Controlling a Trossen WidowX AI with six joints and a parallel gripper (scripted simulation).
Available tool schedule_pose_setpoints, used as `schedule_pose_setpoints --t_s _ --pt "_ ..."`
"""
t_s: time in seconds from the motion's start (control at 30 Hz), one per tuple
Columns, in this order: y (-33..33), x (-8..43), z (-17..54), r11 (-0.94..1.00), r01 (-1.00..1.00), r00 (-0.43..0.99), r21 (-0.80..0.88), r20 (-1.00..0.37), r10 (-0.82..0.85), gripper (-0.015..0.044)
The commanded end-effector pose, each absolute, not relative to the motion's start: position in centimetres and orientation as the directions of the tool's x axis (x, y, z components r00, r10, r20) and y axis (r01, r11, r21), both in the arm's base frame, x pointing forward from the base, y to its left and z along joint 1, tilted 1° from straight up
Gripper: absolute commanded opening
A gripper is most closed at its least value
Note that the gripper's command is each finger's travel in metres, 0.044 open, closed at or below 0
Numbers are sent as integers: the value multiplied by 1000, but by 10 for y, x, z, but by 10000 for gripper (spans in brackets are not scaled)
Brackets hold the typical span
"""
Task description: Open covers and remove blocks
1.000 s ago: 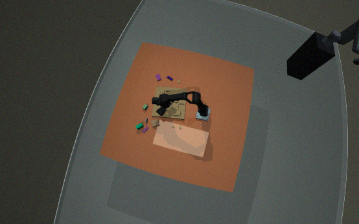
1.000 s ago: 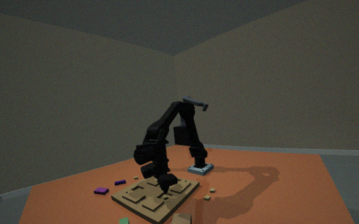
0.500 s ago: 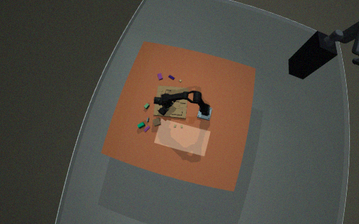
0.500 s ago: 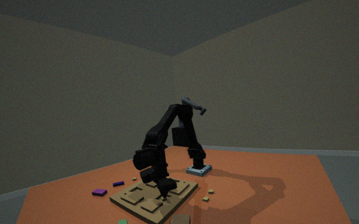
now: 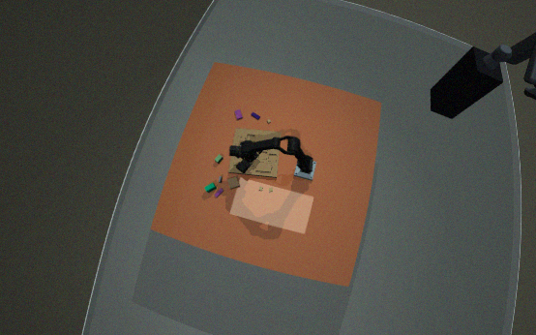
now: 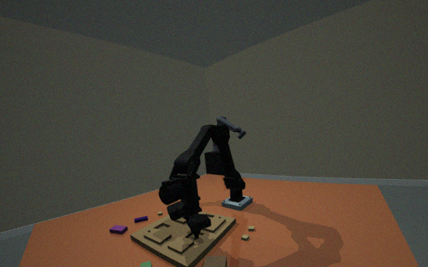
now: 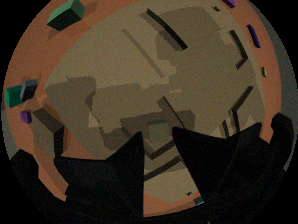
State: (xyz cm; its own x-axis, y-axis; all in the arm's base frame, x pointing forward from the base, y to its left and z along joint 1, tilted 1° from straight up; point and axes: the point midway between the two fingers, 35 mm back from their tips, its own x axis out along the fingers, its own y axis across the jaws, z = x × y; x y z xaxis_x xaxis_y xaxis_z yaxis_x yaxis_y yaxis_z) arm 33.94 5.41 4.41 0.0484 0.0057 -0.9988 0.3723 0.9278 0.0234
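Note:
The tan puzzle board [image 5: 272,167] [image 6: 140,238] [image 7: 115,60] lies flat under the arm. Raised tan covers [image 6: 158,236] [image 6: 180,245] sit on it, with dark slots and openings beside some. My gripper [image 6: 196,236] [image 7: 157,133] points down low over the board, fingers partly open. A small pale square piece lies below and between the fingertips in the wrist view, with narrow gaps at its sides. Off the board lie a purple block [image 5: 238,114] [image 6: 118,229], a dark blue block [image 5: 255,116] [image 6: 140,219] [image 7: 254,36] and a green block [image 5: 219,158] [image 7: 66,15]. Shadow and fingers hide some covers.
A teal block [image 5: 210,187] [image 7: 14,96], a grey piece [image 7: 29,89], a small purple block [image 5: 219,193] [image 7: 26,117] and a brown block [image 5: 233,182] [image 6: 215,262] lie near one corner. Small tan pieces [image 6: 251,228] [image 6: 245,237] [image 6: 160,213] lie beside the board. The arm base [image 6: 232,204] stands behind.

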Motion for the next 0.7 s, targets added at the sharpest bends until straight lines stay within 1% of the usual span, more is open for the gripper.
schedule_pose_setpoints --t_s 0.0,0.27,0.57,0.67 --pt "54 338 39 929 369 43 22 -999 7 144" --pt "54 338 34 929 369 43 22 -999 7 144" --pt "54 340 38 928 372 48 23 -999 6 84" --pt "54 340 38 928 372 48 23 -999 6 80"
